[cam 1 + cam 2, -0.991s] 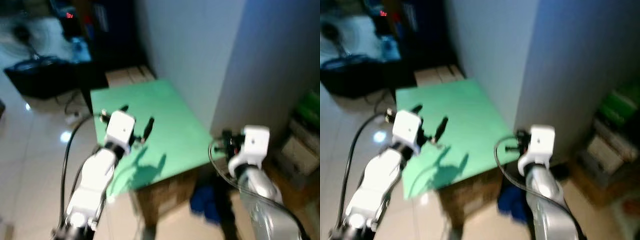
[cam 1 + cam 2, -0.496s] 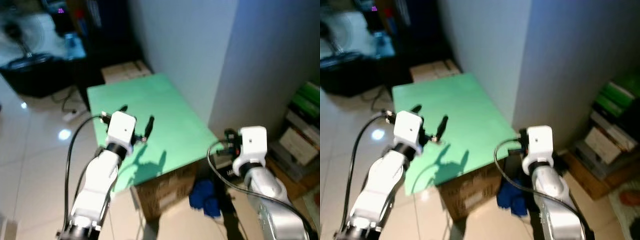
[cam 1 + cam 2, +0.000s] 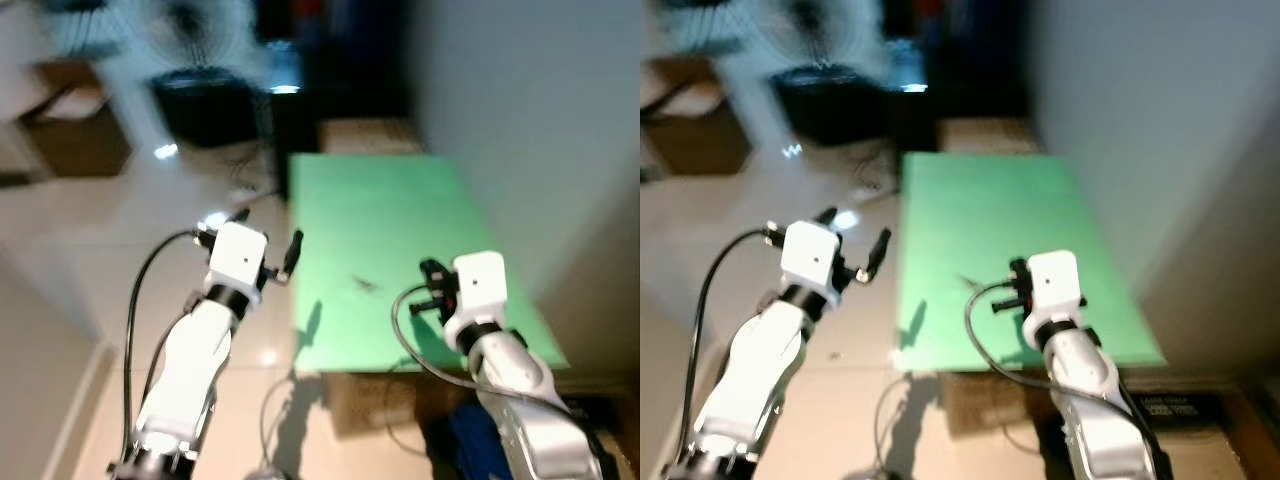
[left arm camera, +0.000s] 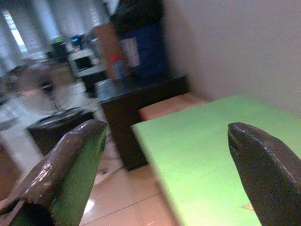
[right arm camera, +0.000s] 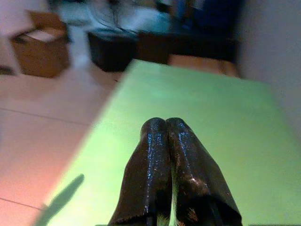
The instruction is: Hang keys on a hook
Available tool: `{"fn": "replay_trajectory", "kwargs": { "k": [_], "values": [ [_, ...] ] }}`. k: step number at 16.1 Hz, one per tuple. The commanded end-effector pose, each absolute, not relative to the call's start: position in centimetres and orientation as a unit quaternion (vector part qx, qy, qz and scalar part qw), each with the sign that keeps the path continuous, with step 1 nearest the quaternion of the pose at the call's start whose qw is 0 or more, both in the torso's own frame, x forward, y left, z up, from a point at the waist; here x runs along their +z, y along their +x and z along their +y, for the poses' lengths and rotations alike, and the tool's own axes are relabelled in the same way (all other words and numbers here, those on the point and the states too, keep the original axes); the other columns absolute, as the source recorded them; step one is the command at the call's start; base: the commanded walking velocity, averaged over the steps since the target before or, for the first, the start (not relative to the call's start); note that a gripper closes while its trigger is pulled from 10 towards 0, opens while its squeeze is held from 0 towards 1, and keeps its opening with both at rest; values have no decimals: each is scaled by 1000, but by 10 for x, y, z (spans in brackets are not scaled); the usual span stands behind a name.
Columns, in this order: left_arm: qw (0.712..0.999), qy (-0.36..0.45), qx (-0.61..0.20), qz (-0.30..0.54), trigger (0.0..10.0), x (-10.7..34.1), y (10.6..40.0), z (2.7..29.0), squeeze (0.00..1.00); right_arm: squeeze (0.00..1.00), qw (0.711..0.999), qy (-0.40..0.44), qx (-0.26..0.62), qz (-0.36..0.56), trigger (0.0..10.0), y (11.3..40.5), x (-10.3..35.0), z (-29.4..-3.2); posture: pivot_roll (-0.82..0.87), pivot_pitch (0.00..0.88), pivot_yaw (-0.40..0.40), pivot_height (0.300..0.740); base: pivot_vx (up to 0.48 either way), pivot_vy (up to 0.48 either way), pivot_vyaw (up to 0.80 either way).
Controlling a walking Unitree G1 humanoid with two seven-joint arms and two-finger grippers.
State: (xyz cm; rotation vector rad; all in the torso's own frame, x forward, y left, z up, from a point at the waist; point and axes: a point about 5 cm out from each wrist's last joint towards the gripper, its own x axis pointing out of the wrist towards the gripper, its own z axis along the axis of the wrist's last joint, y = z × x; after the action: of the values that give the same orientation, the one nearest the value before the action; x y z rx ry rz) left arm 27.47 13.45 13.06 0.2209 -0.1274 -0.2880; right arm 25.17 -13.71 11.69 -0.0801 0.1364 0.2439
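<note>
Head views are blurred throughout. A green table [image 3: 400, 230] runs from the upper middle of the frame down toward the lower right, with a pale wall [image 3: 540, 120] along its right side. A cardboard box [image 3: 370, 400] sits under the table's near edge.

Small dark object [image 3: 363, 285] lies on the green top, roughly centre of the frame, between the two arms. It is too small and smeared to say whether these are the keys. No hook can be made out.

Left gripper [image 3: 265, 245] is held left of centre, over the pale tiled floor [image 3: 90, 260] just off the table's left edge. Its fingers [image 4: 70, 165] are spread wide, with nothing between them; the wrist view looks across the table's far corner toward a dark cabinet [image 4: 141, 103].

Right gripper [image 5: 167, 129] is over the near part of the table, right of centre in the head view. Its two black fingers are pressed together tip to tip, nothing visible between them. Its wrist view looks along the green surface toward the far end.

Upper left of the frame: a floor fan [image 3: 190, 30], heavily blurred, with a dark low unit [image 3: 210, 110] beneath it and a brown box [image 3: 75, 140] further left. A black cable [image 3: 140, 300] loops along the left arm.
</note>
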Motion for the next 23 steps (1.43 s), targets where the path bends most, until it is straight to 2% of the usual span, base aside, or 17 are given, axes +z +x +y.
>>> {"fn": "replay_trajectory", "kwargs": {
  "k": [1,5,13,14,15,18,23],
  "values": [
    [980,106,-156,-67,10000,133,275,129,0,0,991,-46,104,75,10000,249,112,-146,-11,0,52,740,375,0,0],
    [977,96,-179,-65,10000,132,272,125,0,0,990,-50,95,92,10000,245,105,-150,-11,0,55,740,373,0,0],
    [959,88,-271,-18,10000,115,257,117,0,0,983,-32,60,168,10000,236,80,-161,-19,0,59,740,0,0,0],
    [956,85,-281,-6,10000,112,255,118,0,333,979,-17,67,191,10000,238,75,-162,-22,0,58,740,0,0,0],
    [955,83,-284,-4,10000,112,255,119,0,1000,977,-7,71,202,10000,239,72,-162,-22,0,58,740,0,0,0],
    [948,85,-307,4,10000,112,254,119,0,1000,958,25,55,281,10000,255,43,-176,-13,0,64,740,0,0,0],
    [943,102,-317,-3,10000,121,256,122,0,1000,957,47,65,279,10000,292,31,-187,41,31,74,740,0,0,0]
  ]
}}
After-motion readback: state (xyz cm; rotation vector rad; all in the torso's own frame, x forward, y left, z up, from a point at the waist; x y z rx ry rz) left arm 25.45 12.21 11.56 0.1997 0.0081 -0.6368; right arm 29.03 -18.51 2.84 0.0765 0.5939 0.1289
